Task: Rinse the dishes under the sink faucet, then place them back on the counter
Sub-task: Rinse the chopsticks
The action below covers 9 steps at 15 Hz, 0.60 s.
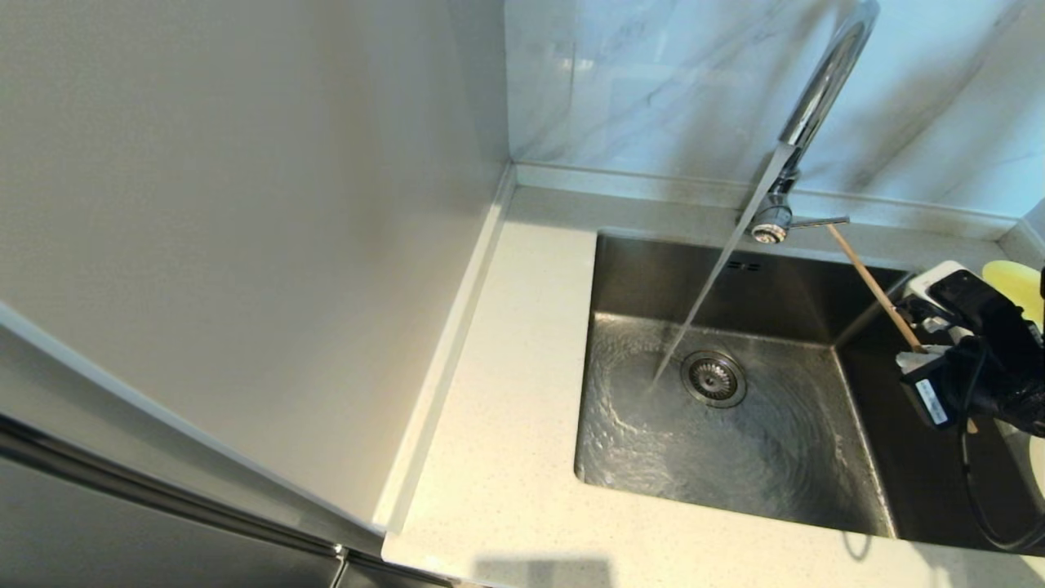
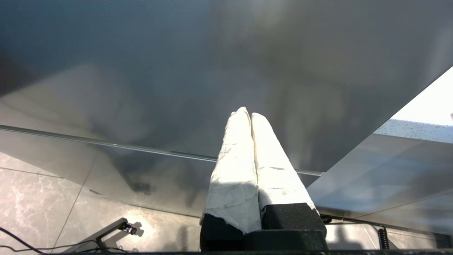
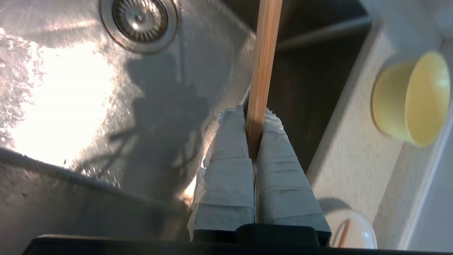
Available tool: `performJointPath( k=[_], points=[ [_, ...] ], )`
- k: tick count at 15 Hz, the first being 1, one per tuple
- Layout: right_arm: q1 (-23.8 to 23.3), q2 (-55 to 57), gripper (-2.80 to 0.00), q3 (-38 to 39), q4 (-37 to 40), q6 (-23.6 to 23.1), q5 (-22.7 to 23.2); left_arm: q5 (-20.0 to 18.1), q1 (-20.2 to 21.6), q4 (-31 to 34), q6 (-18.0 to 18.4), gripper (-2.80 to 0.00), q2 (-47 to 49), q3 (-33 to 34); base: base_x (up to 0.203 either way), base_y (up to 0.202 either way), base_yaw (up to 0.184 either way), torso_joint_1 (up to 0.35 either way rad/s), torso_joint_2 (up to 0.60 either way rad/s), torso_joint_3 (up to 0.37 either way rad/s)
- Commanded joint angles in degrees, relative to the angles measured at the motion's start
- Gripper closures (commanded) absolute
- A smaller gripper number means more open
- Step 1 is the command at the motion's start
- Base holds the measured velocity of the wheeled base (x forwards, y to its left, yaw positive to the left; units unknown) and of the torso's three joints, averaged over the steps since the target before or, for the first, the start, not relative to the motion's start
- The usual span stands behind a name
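Observation:
Water pours from the chrome faucet [image 1: 824,82] into the steel sink [image 1: 784,465], landing beside the drain strainer [image 1: 713,378]. My right gripper [image 1: 914,355] [image 3: 253,113] hangs over the sink's right side, shut on a thin wooden stick [image 1: 873,286] [image 3: 263,63] that points toward the faucet base. The pale yellow bowl [image 1: 1016,286] [image 3: 410,97] stands on the counter [image 3: 350,152] right of the sink, apart from the gripper. A cream-white dish [image 3: 354,232] with a second stick in it sits on the same counter strip. My left gripper [image 2: 247,113] is shut, empty and parked, out of the head view.
The faucet's thin lever handle [image 1: 820,221] sticks out to the right at the sink's back edge. Speckled counter [image 1: 506,408] runs along the sink's left, bounded by a plain side wall [image 1: 245,245]. Marble tiles [image 1: 653,82] rise behind. A grey panel fills the left wrist view.

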Motion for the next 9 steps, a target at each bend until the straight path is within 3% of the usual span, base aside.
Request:
performJointPath(
  k=[1,9],
  points=[
    [3.39,1.98,0.00,0.07,-2.10,-0.06,-1.45,0.00,0.00,0.00,-0.04,0.00,0.00,0.00,0.000,0.000,0.000,0.000,0.00,0.000],
    [9.84,4.96,0.00,-0.44,-3.99,2.37,-3.16,0.00,0.00,0.00,-0.03,0.00,0.00,0.00,0.000,0.000,0.000,0.000,0.00,0.000]
  ],
)
